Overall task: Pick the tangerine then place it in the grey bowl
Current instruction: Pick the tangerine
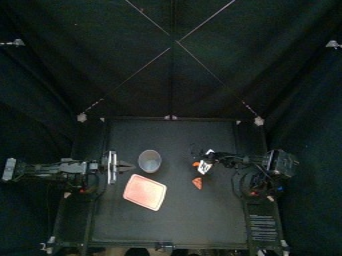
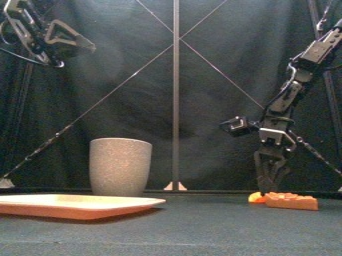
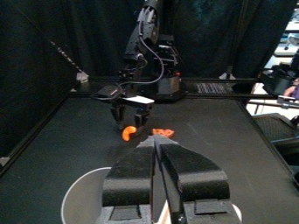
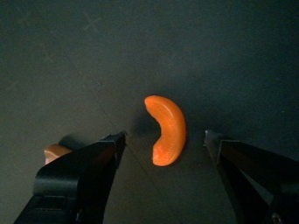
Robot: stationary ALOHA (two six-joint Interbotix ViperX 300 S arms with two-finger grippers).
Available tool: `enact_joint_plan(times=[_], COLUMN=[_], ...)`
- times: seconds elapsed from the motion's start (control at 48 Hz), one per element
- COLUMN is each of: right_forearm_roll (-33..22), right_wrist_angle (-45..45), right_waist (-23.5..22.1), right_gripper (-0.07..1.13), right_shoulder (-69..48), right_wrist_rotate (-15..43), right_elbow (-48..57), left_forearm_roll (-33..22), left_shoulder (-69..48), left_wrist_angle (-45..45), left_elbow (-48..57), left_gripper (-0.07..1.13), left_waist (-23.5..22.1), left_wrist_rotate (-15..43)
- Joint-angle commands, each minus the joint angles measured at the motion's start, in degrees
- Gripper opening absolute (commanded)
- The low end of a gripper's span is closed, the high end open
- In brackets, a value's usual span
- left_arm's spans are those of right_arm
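Quick look from us: the tangerine (image 4: 167, 129), a curved orange wedge, is lying on the table (image 1: 187, 218) right of the middle, well to the right of the grey cup (image 2: 120, 165). The right gripper (image 4: 163, 137) hangs just over it with its jaws spread wide, one on each side, not touching it and holding nothing. We see another orange toy (image 2: 291, 201) just on the near side of it. The pink tray (image 2: 74, 205) sits near of the cup. The left gripper (image 3: 158, 149) rests at the left edge, jaws pressed together and empty.
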Motion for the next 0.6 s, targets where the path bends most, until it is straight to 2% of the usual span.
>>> enact_joint_plan(times=[0.021, 0.188, 0.396, 0.604], right_forearm_roll=[0.18, 0.35, 0.44, 0.44], right_wrist_angle=[0.35, 0.35, 0.35, 0.53], right_waist=[-0.26, -0.26, -0.26, 0.09], right_gripper=[1.03, 0.96, 0.71, 0.6], right_shoulder=[-0.7, 0.53, 0.88, 0.88], right_wrist_rotate=[0.09, 0.18, 0.18, 0.18], right_elbow=[-0.79, -0.88, -1.14, -1.49], left_forearm_roll=[0.0, 0.09, 0.0, -0.09], left_shoulder=[-0.35, -1.23, -1.58, -1.58], left_wrist_angle=[-0.44, -0.53, -0.44, -0.53], left_elbow=[-0.35, 0.18, 0.53, 0.79], left_gripper=[0.46, 0.46, 0.46, 0.46], left_waist=[-0.18, -0.35, -0.35, -0.44], left_wrist_rotate=[-0.09, -0.18, -0.26, -0.35])
